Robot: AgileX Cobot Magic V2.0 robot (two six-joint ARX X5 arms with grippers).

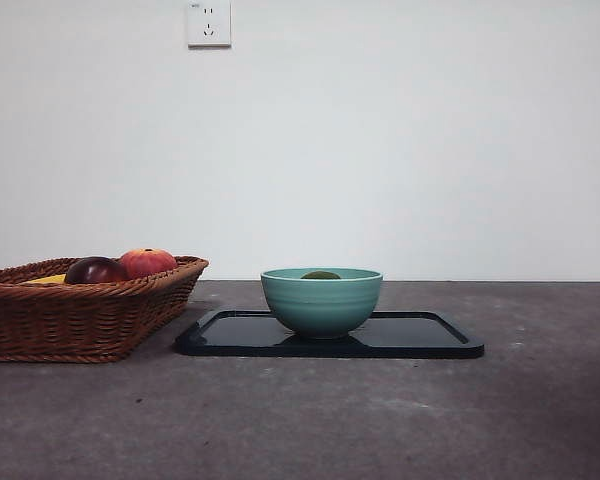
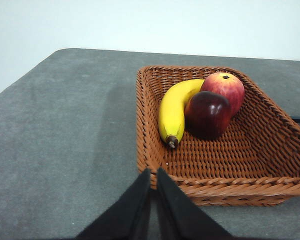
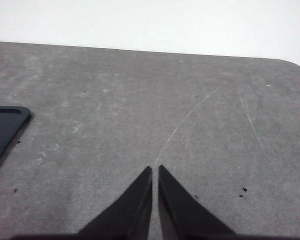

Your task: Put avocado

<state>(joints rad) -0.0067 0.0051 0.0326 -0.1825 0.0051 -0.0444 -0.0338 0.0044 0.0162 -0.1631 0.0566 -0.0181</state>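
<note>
Grey, scuffed tabletop fills my front camera, with a plain white wall and a socket (image 1: 209,23) behind it. From here the avocado (image 1: 321,275) sits inside the teal bowl (image 1: 321,303); I see only a low, dark green, dull hump of it above the rim, too little to judge its shape or skin further. The bowl stands on a black tray (image 1: 420,338) at the table's middle. At 9 o'clock from the bowl, just beside the tray, is a wicker basket (image 1: 80,320) holding a banana (image 2: 173,111), a red-orange apple (image 2: 224,89) and a dark maroon fruit (image 2: 207,114), the three touching one another.

My left gripper (image 2: 152,172) hangs over the basket's near rim, jaws pressed nearly together and holding nothing. My right gripper (image 3: 155,170) hovers over bare table, the tray's corner showing at the edge of its view; its jaws are likewise drawn narrow and empty. Neither arm shows in the front camera.
</note>
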